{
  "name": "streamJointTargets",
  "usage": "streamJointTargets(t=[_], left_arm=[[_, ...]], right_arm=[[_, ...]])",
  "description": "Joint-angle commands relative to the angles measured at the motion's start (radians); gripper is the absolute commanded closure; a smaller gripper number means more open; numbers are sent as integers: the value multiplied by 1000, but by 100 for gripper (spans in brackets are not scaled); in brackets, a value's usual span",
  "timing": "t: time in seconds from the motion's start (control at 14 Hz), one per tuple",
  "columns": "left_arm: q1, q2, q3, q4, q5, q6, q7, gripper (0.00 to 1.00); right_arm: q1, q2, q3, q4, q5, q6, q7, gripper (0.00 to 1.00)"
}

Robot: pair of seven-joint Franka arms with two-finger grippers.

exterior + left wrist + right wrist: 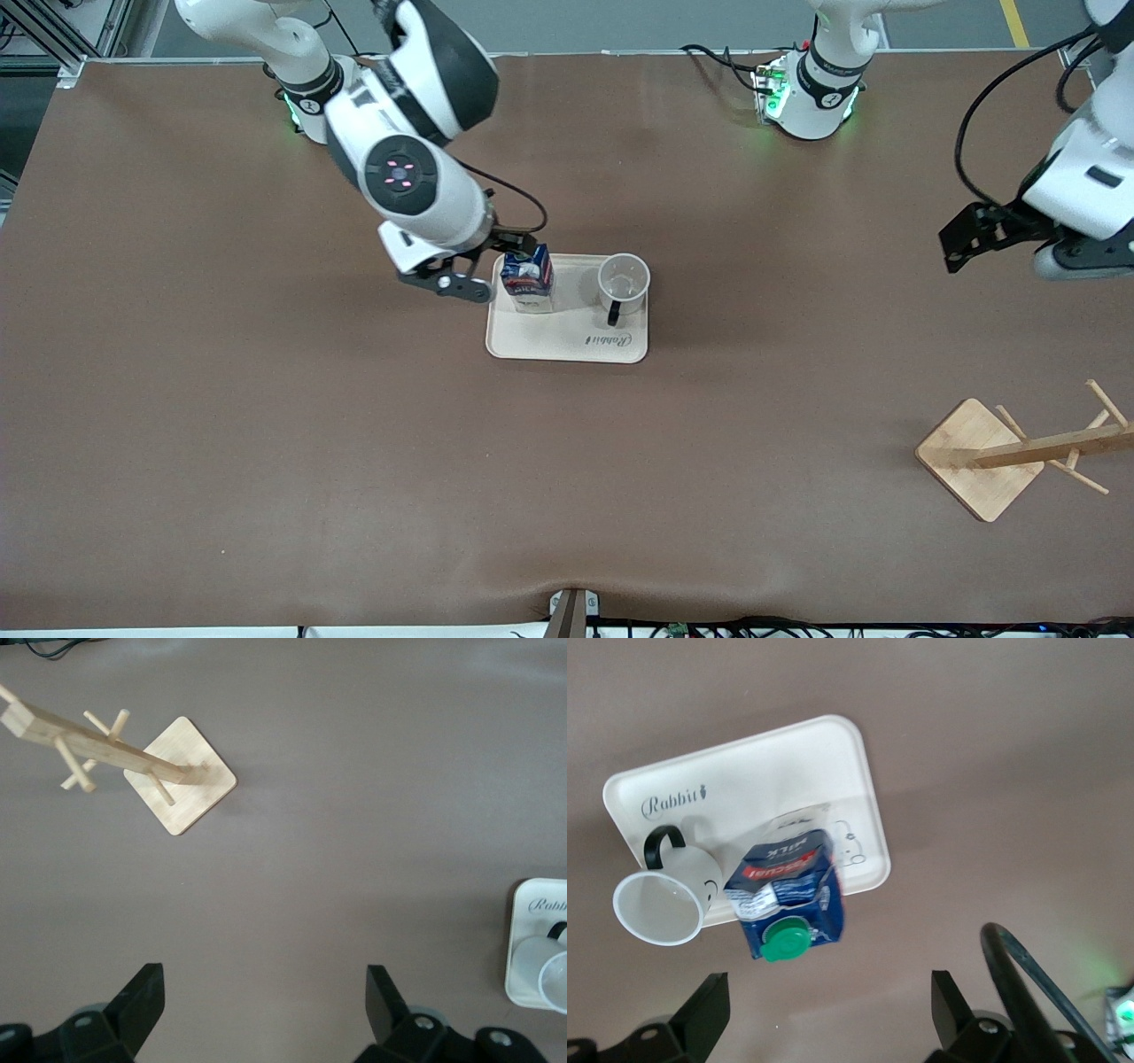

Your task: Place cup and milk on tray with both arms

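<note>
The cream tray [567,341] lies mid-table. The dark-blue milk carton [528,280] with its green cap stands upright on the tray's end toward the right arm. The white cup [623,283] stands upright on the tray beside it, black handle toward the front camera. My right gripper [492,266] is open and empty, just off the carton at the tray's edge. The right wrist view shows the carton [788,899], cup [669,899] and tray [771,771] outside my open right gripper [828,1010]. My left gripper [961,239] is open and empty over bare table at the left arm's end.
A wooden rack with pegs on a square base [983,456] stands near the left arm's end, nearer the front camera; it also shows in the left wrist view [182,775]. That view shows the tray's corner [532,930] beside my left gripper [261,1010].
</note>
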Motion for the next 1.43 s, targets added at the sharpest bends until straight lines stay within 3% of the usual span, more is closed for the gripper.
streamJointTargets(t=[0.0,0.14,0.43,0.5,0.64,0.79,1.0,1.36], left_arm=[[-45,-55,76,-34,-28,-35,50,0],[-39,-61,79,-34,-71,-45,50,0],[-39,-75,79,-37,-73,-59,48,0],[-38,-79,78,-39,-74,-65,48,0],[-35,-99,72,-62,-82,-67,48,0],[-35,-110,70,-75,-96,-67,48,0],[-18,-110,40,-79,-100,-69,31,0],[-22,-116,35,-75,-102,-69,28,0]], right_arm=[[-99,-1,14,53,-14,-58,-59,0],[-169,-25,10,55,-49,-79,-147,0],[-333,-64,11,72,-290,-81,-562,0],[-400,-62,14,70,-310,-81,-668,0],[-519,-52,16,64,-301,-70,-829,0],[-594,-45,16,61,-236,-29,-954,0],[-627,-42,14,38,-197,57,-1091,0],[-654,-45,14,40,-208,77,-1097,0]])
